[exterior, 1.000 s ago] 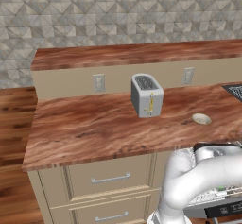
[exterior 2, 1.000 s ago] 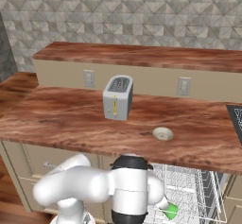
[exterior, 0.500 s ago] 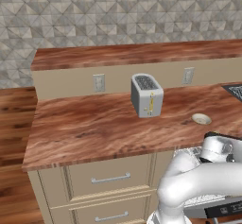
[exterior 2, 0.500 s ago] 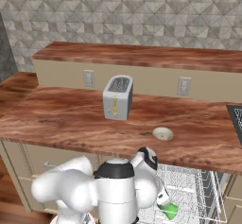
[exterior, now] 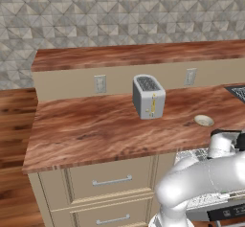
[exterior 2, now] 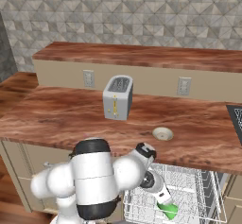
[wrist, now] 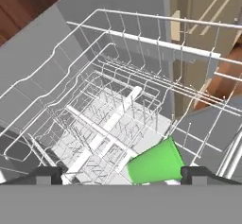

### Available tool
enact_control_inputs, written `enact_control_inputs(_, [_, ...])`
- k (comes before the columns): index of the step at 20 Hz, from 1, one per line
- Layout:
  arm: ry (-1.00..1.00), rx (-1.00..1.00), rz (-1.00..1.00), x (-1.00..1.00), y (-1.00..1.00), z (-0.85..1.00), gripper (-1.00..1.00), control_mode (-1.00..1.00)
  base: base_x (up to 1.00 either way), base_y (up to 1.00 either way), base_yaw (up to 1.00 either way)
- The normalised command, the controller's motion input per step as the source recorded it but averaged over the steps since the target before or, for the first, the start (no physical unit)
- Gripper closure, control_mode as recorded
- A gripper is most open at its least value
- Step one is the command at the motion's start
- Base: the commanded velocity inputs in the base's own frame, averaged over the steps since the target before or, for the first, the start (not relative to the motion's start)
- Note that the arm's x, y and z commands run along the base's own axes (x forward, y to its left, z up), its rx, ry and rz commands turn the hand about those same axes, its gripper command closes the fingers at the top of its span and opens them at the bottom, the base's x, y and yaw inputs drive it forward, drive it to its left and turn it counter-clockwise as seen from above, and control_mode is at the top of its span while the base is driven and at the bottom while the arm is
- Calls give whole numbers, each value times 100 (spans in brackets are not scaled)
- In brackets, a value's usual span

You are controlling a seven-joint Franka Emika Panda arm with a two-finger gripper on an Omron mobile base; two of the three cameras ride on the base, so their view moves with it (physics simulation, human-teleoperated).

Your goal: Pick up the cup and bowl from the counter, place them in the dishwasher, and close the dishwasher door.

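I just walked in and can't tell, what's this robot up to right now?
The arm is reaching down into the open dishwasher, with its gripper over the white wire rack. A green cup sits between the two fingertips, low in the rack; whether they grip it is unclear. The bowl is on the counter near the toaster, not yet loaded.
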Motion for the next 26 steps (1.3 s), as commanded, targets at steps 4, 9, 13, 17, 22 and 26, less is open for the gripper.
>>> enact_control_inputs(4, [0,0,0,-62,-27,65,-100,-100,0,0,0])
enact_control_inputs(9, [0,-1,3,-51,-37,81,-100,-100,0,0,0])
enact_control_inputs(13, [-1,-2,6,-36,-44,84,-100,-100,0,0,0])
enact_control_inputs(17, [-2,0,6,-18,-57,69,-100,-100,0,0,0])
enact_control_inputs(22, [0,13,5,-2,-39,39,-100,-100,0,0,0])
enact_control_inputs(26, [0,6,4,0,-1,2,-100,-100,0,0,0])
